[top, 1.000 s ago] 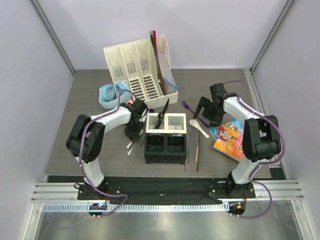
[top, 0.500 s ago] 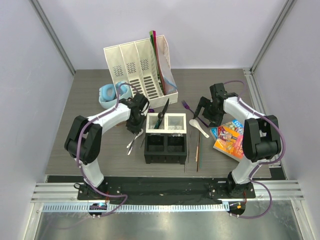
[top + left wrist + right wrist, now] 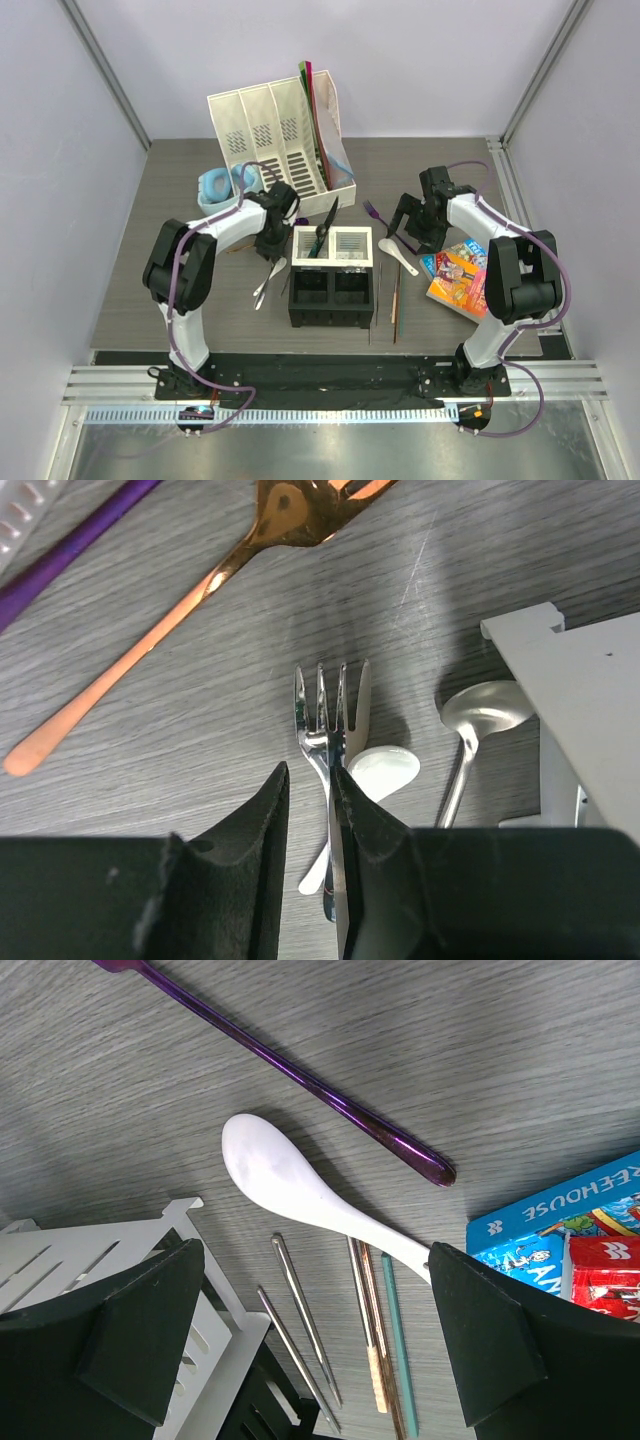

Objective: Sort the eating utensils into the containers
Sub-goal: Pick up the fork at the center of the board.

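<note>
In the top view, the left gripper (image 3: 270, 248) hangs just beside the rear left corner of the caddy (image 3: 333, 292), above loose cutlery on the table (image 3: 420, 170). The right gripper (image 3: 408, 228) stands between the purple fork (image 3: 372, 212) and the white spoon (image 3: 398, 256). A book (image 3: 458, 272) lies to its right.

In the left wrist view, the fingers (image 3: 240, 870) are set to a narrow gap. The handle of a metal fork (image 3: 325, 720) runs through that gap along the right finger. Bare table shows between the handle and the left finger, so the fork is not clamped. The fork lies across a small plastic spoon (image 3: 385, 770), with a silver spoon (image 3: 485, 708) and a copper-coloured utensil (image 3: 170, 622) nearby.

In the right wrist view, the fingers (image 3: 130, 1330) are spread wide and grasp nothing. The white spoon (image 3: 300, 1185), the purple handle (image 3: 300, 1077) and the chopsticks (image 3: 372, 1360) lie on the table below. The book (image 3: 560, 1235) cover reads "REEHOUSE".
</note>
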You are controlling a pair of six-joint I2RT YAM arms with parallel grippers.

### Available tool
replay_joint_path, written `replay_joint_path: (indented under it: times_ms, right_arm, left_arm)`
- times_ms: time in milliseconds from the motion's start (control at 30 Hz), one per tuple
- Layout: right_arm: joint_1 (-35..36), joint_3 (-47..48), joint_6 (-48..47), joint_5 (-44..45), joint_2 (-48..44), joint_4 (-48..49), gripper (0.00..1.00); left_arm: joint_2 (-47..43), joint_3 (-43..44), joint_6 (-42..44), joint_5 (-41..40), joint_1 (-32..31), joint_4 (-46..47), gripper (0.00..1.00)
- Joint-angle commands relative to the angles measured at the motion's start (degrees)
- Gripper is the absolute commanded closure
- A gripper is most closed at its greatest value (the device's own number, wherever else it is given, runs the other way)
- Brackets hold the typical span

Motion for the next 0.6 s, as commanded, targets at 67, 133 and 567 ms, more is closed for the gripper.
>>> replay_joint_path:
  times_ms: [67,133,567]
  right_arm:
    - [0.2,0.5,-0.8,0.1,-2.6,0.2,0.0]
    - [0.2,0.5,-0.8,0.0,-2.3,0.2,0.0]
    - [0.2,0.7,-0.6,0.2,-2.0,0.4,0.0]
  left_arm:
    - [0.1,0.3,0.4,1.0,0.1,1.1,0.77]
    - [0.3,-0.3,0.4,1.6,0.1,1.0,0.77]
    - [0.6,-4.2,-1.0,4.6,0.1,1.7,0.77]
